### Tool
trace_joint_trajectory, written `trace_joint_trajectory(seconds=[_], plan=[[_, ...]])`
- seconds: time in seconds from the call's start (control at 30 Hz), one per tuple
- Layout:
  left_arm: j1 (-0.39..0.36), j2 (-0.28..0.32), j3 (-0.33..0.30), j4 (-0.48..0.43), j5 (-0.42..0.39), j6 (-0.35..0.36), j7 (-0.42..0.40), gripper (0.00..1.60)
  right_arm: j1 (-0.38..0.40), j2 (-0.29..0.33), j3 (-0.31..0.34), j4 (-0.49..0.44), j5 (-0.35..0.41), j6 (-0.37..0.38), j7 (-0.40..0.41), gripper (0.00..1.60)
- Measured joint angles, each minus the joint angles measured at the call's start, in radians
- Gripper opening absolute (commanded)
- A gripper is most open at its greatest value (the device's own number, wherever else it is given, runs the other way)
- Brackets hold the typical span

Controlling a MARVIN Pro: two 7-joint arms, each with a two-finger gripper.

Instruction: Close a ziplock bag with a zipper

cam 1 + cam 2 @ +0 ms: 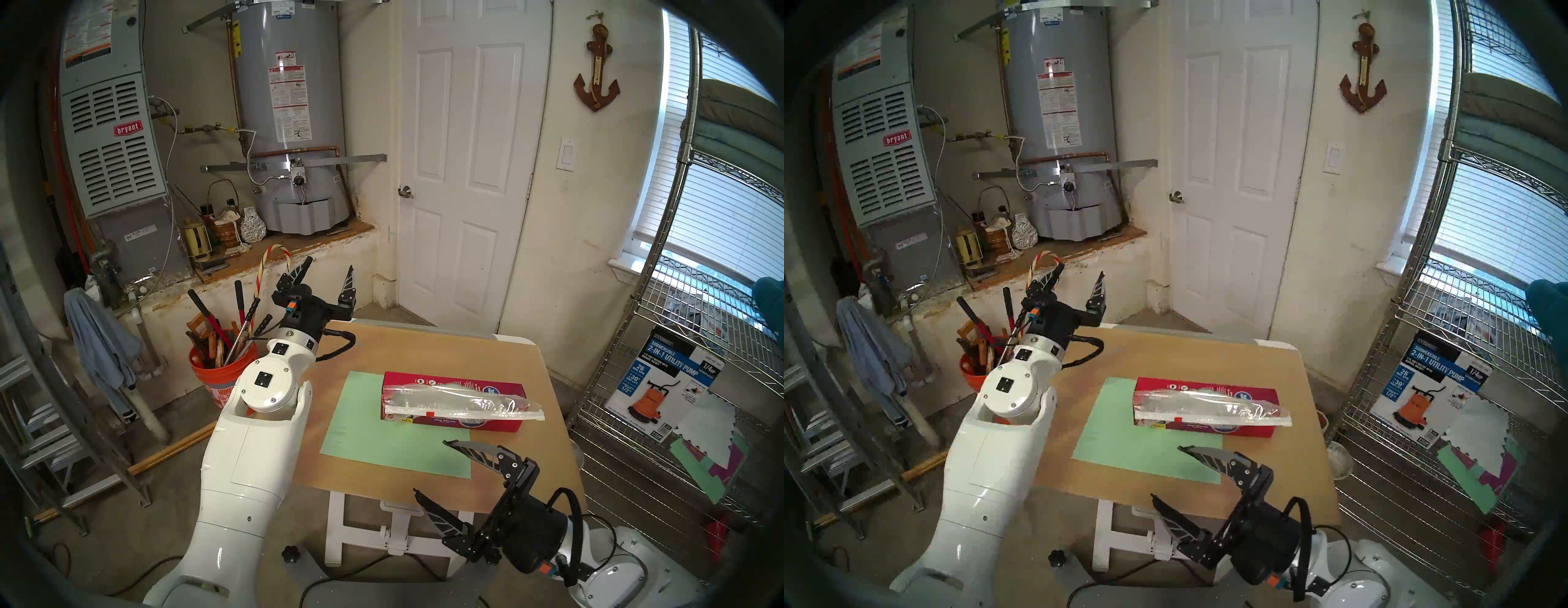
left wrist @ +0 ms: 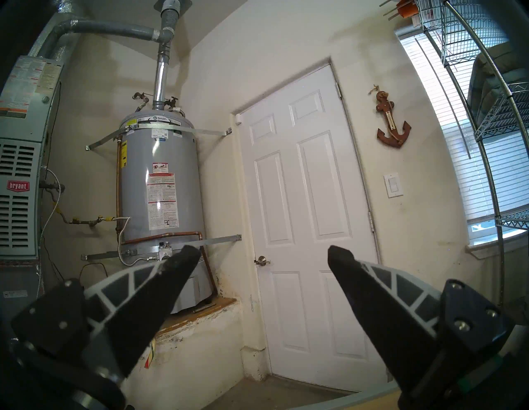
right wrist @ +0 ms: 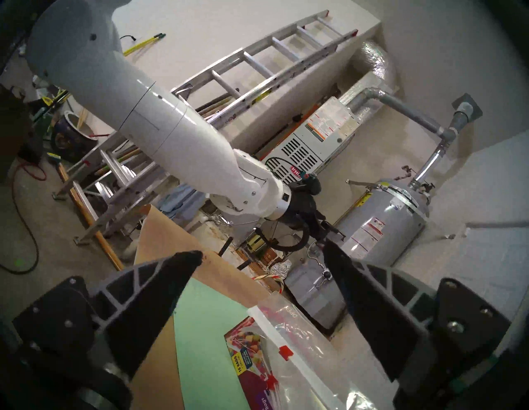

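Observation:
The ziplock bag (image 1: 462, 399) (image 1: 1208, 404) is clear and crinkly and lies across the top of a long red cardboard box (image 1: 488, 425). The zipper (image 1: 488, 415) (image 1: 1233, 421) is the white strip along the bag's near edge, with its small red slider (image 1: 429, 413) (image 3: 286, 351) towards the left end. My right gripper (image 1: 431, 467) (image 3: 262, 249) hangs open over the table's near edge, short of the bag and holding nothing. My left gripper (image 1: 329, 264) (image 2: 263, 253) is open, raised beyond the table's far left corner and pointing at the far wall.
The red box rests partly on a green sheet (image 1: 382, 441) on the small tan table (image 1: 424, 348). An orange bucket of tools (image 1: 220, 373) stands on the floor to the left. A wire shelf rack (image 1: 679, 382) stands to the right.

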Motion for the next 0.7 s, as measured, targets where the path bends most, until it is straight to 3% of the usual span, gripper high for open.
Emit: trace_joint_trajectory(seconds=[0.33, 0.7], plan=[[0.000, 0.000, 0.000, 0.000, 0.000, 0.000, 0.000, 1.60, 0.095, -0.078, -0.032, 0.024, -0.162, 0.006, -0.018, 1.60], [0.000, 0.000, 0.000, 0.000, 0.000, 0.000, 0.000, 1.60, 0.097, -0.149, -0.029, 0.017, -0.316, 0.066, -0.098, 1.60]])
